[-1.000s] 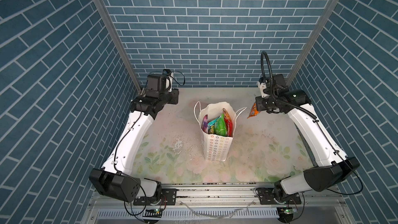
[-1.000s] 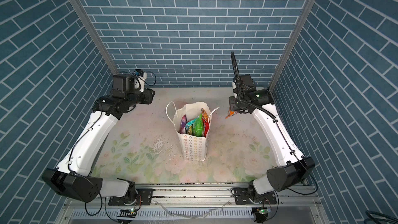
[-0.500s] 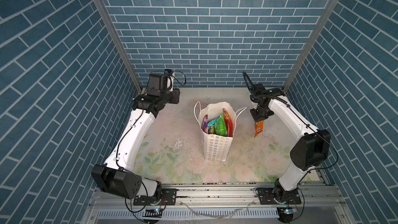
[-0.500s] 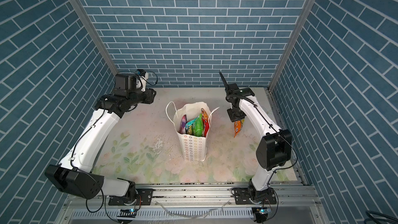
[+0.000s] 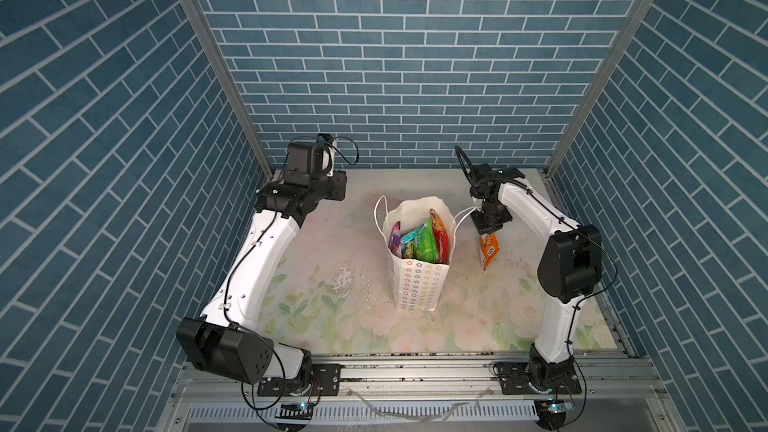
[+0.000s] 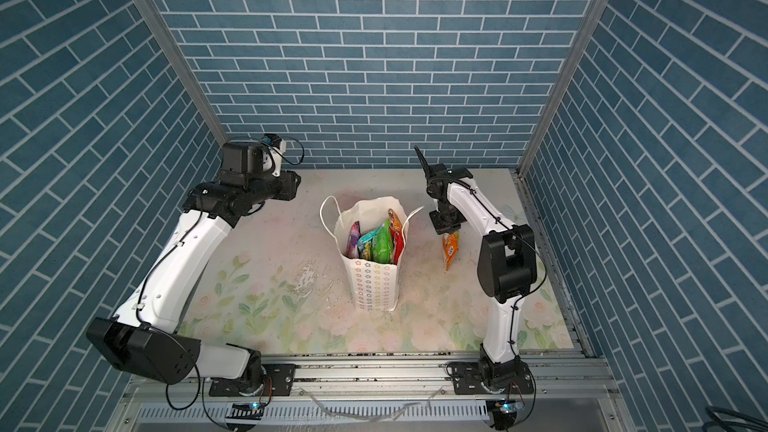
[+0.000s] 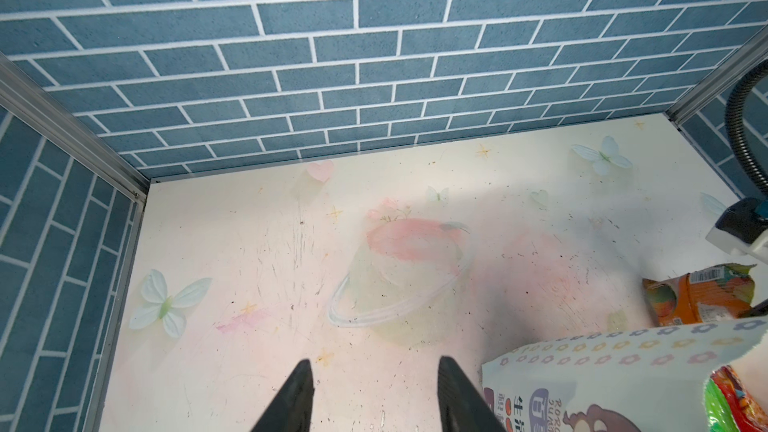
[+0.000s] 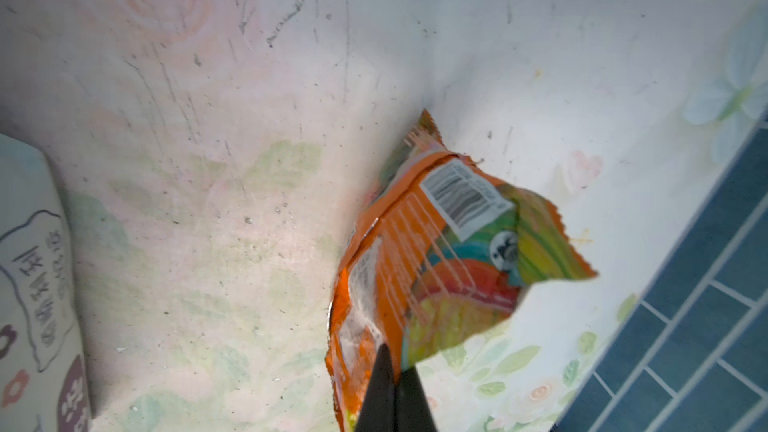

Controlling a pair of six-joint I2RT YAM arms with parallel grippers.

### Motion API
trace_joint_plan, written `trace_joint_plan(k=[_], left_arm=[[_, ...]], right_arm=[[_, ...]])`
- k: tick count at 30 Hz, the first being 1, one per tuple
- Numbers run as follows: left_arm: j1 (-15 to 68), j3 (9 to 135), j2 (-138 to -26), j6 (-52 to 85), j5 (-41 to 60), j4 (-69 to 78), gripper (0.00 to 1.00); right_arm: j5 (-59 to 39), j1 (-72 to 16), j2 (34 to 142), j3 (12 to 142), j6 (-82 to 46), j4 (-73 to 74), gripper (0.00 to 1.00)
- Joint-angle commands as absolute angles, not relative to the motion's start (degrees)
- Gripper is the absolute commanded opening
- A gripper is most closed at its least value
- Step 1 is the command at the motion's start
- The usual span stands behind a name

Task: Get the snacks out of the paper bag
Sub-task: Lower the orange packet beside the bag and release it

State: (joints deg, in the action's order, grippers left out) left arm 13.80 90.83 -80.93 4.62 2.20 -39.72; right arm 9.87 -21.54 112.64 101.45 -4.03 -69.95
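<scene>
The snacks [image 5: 419,238] mostly sit in the upright paper bag [image 5: 417,288] at centre. One orange packet [image 5: 488,251] hangs just right of it, pinched in the right gripper [image 8: 392,371]. The left gripper [image 7: 376,363] hovers far-left, half-open and empty.

Bright even overhead light, soft shadows, sharp top views, right wrist view slightly blurred
</scene>
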Motion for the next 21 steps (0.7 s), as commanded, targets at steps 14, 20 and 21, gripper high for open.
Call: trace_joint_plan(k=[14, 20, 21], left_arm=[[14.05, 91.39, -80.48, 4.31, 1.96, -42.03, 0.48], [14.06, 91.41, -80.41, 4.76, 2.28, -42.67, 0.48], [14.03, 91.45, -80.39, 4.74, 2.29, -42.67, 0.49]], right_arm=[[-12.05, -21.82, 113.99, 101.87, -7.13, -64.62, 0.11], [-15.84, -21.8, 114.17, 100.99, -7.72, -63.57, 0.16], [-16.29, -21.8, 114.16, 100.92, -7.94, -63.35, 0.16]])
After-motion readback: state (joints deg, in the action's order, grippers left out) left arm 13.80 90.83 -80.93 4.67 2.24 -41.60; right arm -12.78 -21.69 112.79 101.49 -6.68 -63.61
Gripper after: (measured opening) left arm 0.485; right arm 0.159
